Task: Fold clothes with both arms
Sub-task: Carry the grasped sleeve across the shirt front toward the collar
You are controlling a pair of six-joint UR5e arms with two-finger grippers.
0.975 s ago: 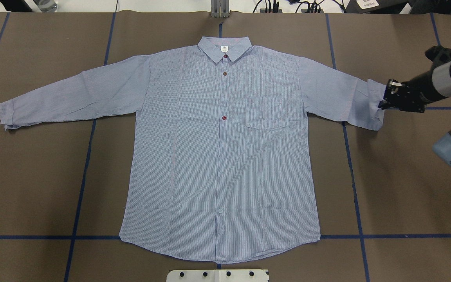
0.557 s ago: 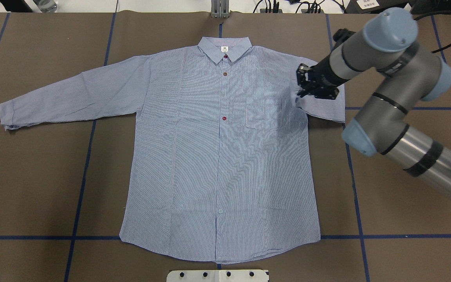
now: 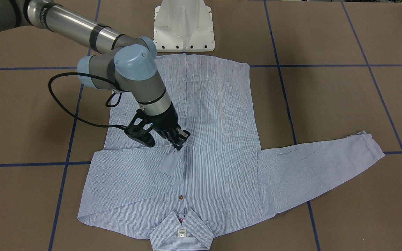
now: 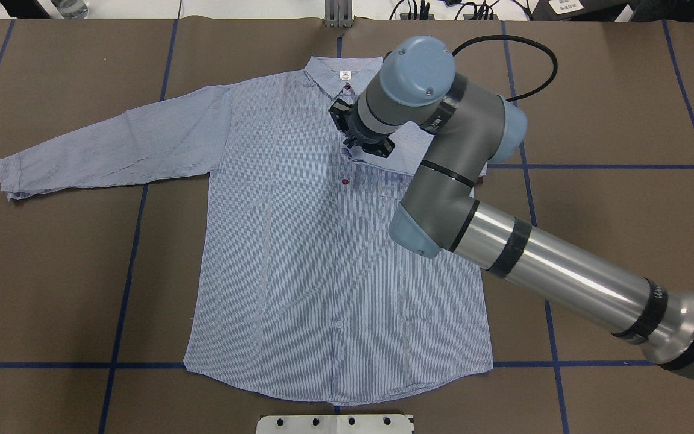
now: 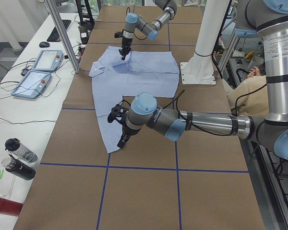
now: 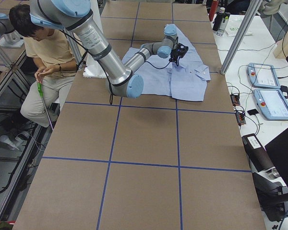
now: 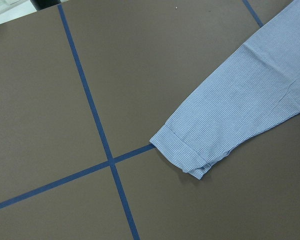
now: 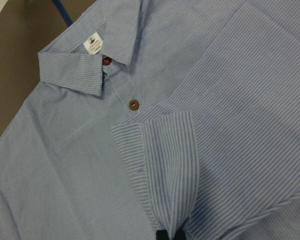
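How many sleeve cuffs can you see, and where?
2. One cuff is pinched in the right gripper over the shirt; the other cuff lies flat on the table near a blue tape cross.

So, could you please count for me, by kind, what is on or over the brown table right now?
shirt: 1
robot arms: 2, the right arm and the left arm
white pedestal base: 1
Total: 4

Right gripper [image 3: 179,143] has carried the cuff [image 3: 170,164] onto the shirt [image 3: 218,139] front
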